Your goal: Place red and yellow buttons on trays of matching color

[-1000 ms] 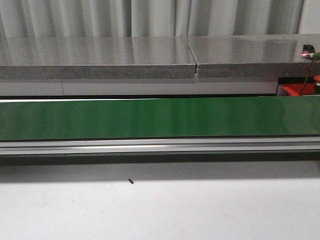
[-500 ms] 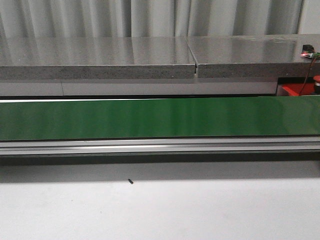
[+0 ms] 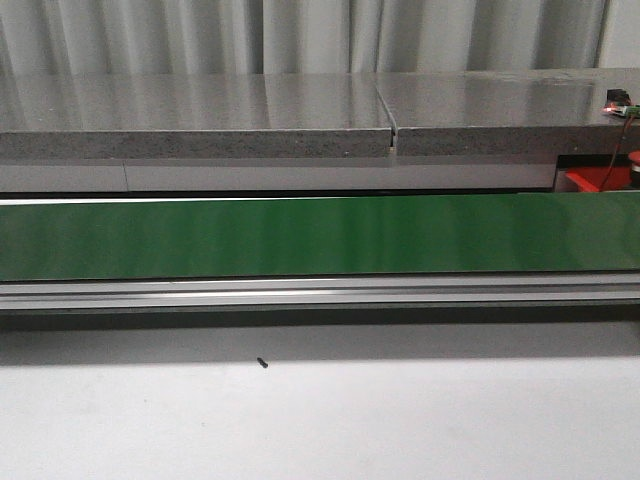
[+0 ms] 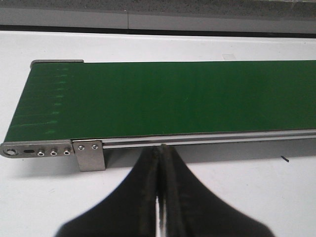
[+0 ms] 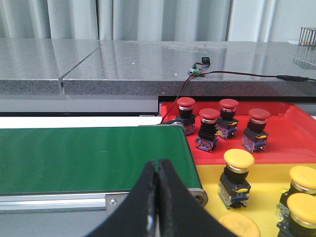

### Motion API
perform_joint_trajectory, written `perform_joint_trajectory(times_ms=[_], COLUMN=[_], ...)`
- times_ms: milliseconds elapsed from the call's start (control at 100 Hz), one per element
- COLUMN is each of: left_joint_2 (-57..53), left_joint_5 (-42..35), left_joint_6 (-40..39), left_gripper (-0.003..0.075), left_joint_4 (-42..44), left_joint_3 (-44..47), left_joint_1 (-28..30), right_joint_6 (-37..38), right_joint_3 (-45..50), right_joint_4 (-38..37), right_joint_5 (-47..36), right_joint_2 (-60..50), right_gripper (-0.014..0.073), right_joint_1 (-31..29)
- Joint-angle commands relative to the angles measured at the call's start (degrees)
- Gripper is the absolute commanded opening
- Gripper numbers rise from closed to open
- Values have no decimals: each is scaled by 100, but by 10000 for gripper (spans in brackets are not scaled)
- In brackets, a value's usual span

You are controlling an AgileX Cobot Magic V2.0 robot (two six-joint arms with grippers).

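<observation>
In the right wrist view, several red buttons (image 5: pixel 209 127) stand upright on the red tray (image 5: pixel 286 144), and several yellow buttons (image 5: pixel 237 174) stand on the yellow tray (image 5: pixel 266 202) beside it. My right gripper (image 5: pixel 158 165) is shut and empty, over the near rail at the belt's right end, left of the trays. My left gripper (image 4: pixel 162 149) is shut and empty, its tips at the near rail close to the belt's left end. The green belt (image 3: pixel 320 237) carries nothing. In the front view only a corner of the red tray (image 3: pixel 590 180) shows.
A grey stone ledge (image 3: pixel 300 115) runs behind the belt, with a small circuit board (image 5: pixel 199 68) and its wire on it. A metal bracket (image 4: pixel 89 154) sits on the belt frame near my left gripper. A tiny black speck (image 3: pixel 262 363) lies on the white table.
</observation>
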Motion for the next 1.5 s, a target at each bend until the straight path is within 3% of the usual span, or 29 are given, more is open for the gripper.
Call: perform_joint_trajectory(times_ms=[0,800,990,1160,1490], left_joint_2=[38,38,-26,-275,-1286], left_joint_5=[-447,-483,-1046,-2521,-2705], left_joint_6=[0,0,0,0,0], left_gripper=[-20,-20,-20,-20,-20], left_joint_4=[-69,-69,86,526,526], left_joint_3=[-148,-148,-78,440,1424], left_joint_1=[1,1,1,12,499], right_joint_6=[19,19,19,19,19], right_joint_3=[-88,-88,-88,-88,-88], right_joint_4=[-78,-78,-78,-78,-78], right_joint_5=[-399,-399,-399,-399,-399], right_joint_2=[-112,-112,-112,-112,-112], right_gripper=[-66,-66,-66,-66,-66], right_joint_1=[1,1,1,1,1])
